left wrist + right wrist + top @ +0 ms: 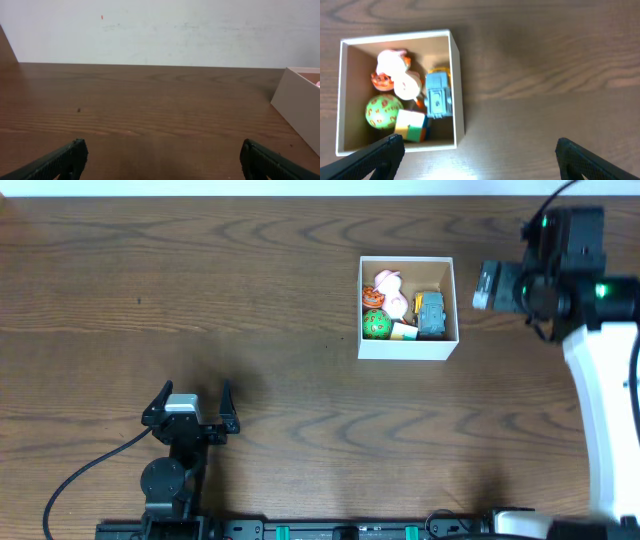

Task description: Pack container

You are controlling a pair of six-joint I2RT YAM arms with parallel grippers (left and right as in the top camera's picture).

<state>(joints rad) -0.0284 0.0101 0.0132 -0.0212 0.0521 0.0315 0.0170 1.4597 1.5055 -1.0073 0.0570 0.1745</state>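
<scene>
The container, a square box with white walls and a brown inside, stands right of the table's middle. It holds a green ball, a blue toy, a pink-and-white toy and a coloured cube. My right gripper hovers just right of the container, open and empty. In the right wrist view the container lies upper left, with the open fingers over bare wood. My left gripper is open and empty near the front left, far from the container.
The wooden table is bare around the container. A black cable runs from the left gripper to the front edge. The right arm's white body stands along the right side. A pale wall rises beyond the table's far edge.
</scene>
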